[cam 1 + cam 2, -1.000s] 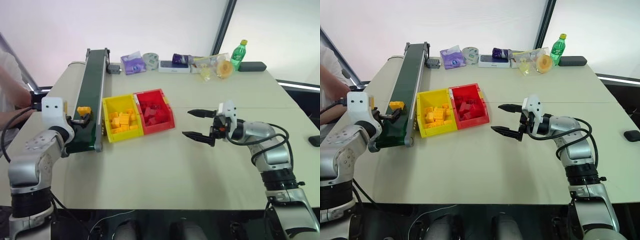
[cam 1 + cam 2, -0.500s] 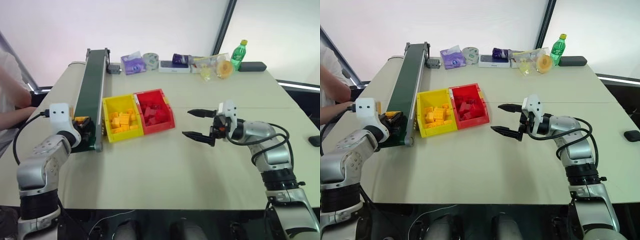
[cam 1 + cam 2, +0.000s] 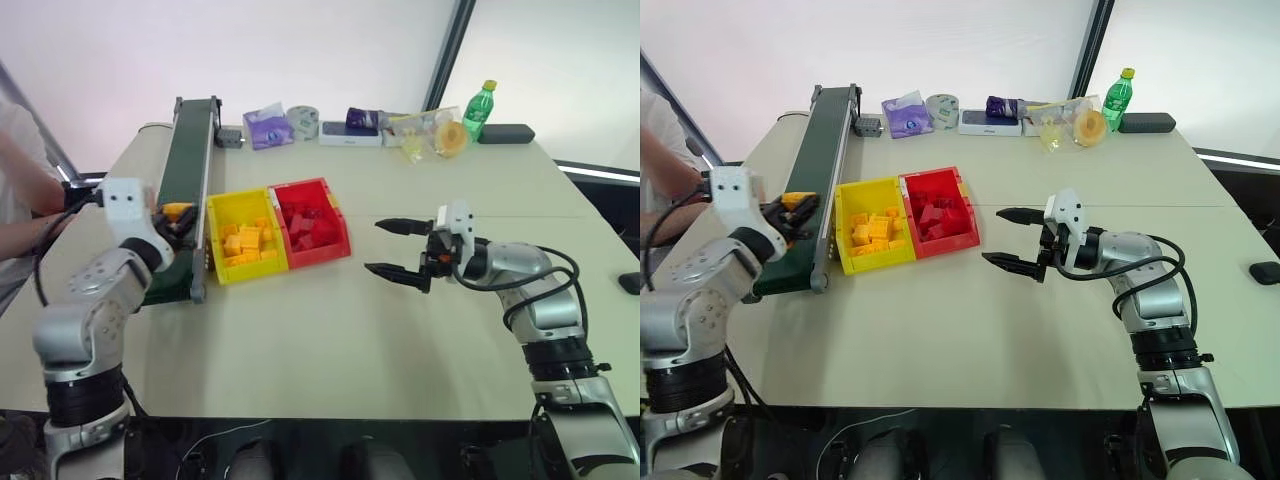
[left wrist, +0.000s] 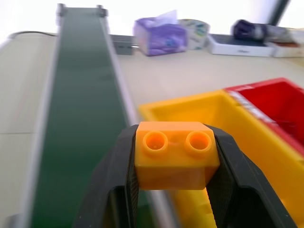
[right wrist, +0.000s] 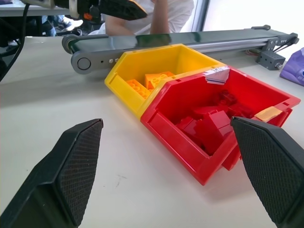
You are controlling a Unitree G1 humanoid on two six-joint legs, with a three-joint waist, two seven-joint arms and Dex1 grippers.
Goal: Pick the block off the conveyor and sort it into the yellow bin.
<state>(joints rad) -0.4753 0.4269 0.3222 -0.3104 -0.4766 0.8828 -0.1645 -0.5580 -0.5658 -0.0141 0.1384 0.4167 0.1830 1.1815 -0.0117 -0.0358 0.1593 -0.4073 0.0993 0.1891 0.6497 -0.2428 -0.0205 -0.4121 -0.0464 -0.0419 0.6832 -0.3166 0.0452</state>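
We see the left claw (image 4: 172,190) clamped on the small yellow-orange plastic block (image 4: 173,155), its two studs facing the wrist camera and a black finger (image 4: 118,175) pressed against each side. In the left eye view this claw sits at the left of the frame, holding the block above the near stretch of the long dark green conveyor belt in its grey metal frame (image 3: 186,180), just beside the bright yellow rectangular plastic bin (image 3: 243,238), which already holds several yellow bricks. The matching red plastic bin (image 3: 310,220), filled with dark red bricks, touches the yellow one on its right. The right claw (image 3: 397,248) hangs at centre right over the pale bench (image 3: 330,340), its fingers spread wide and gripping nothing, pointing toward the bins.
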